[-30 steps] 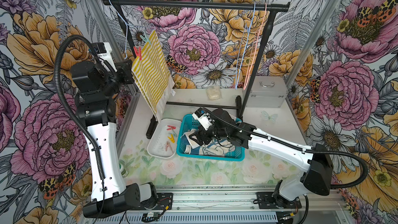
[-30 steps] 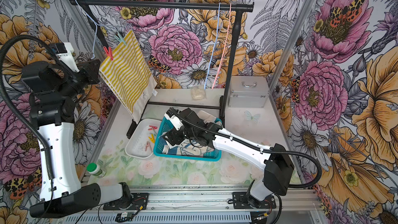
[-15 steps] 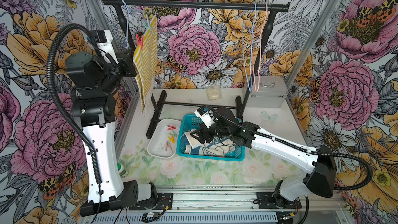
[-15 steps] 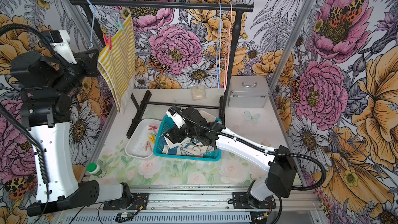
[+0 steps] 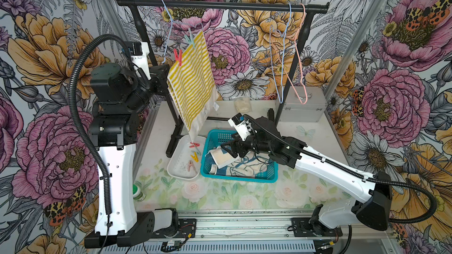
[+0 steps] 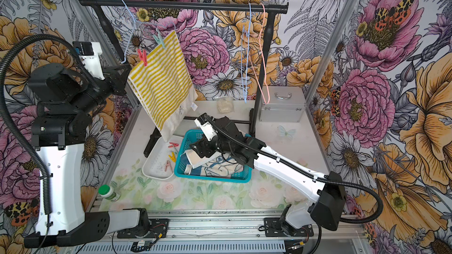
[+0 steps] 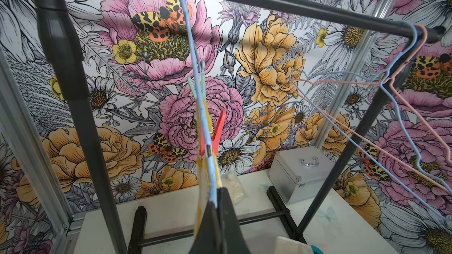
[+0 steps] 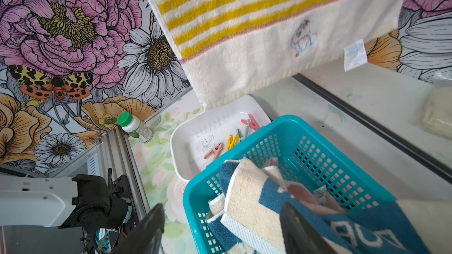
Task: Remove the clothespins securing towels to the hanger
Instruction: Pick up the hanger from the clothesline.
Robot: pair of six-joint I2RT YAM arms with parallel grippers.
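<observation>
The left gripper (image 7: pixel 216 200) is clamping fully shut on the blue hanger (image 7: pixel 211 172), possibly also catching the edge of the striped towel (image 5: pixel 192 79), which a red clothespin (image 5: pixel 178 57) and a mint clothespin (image 5: pixel 190 40) are pinning. The right gripper (image 8: pixel 221 207) is hovering wide open over the basket (image 8: pixel 305 142).

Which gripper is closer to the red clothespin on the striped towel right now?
Left. The left gripper is shut on the blue hanger's end, just beside the red clothespin. The right gripper hangs open over the teal basket, far below it.
</observation>
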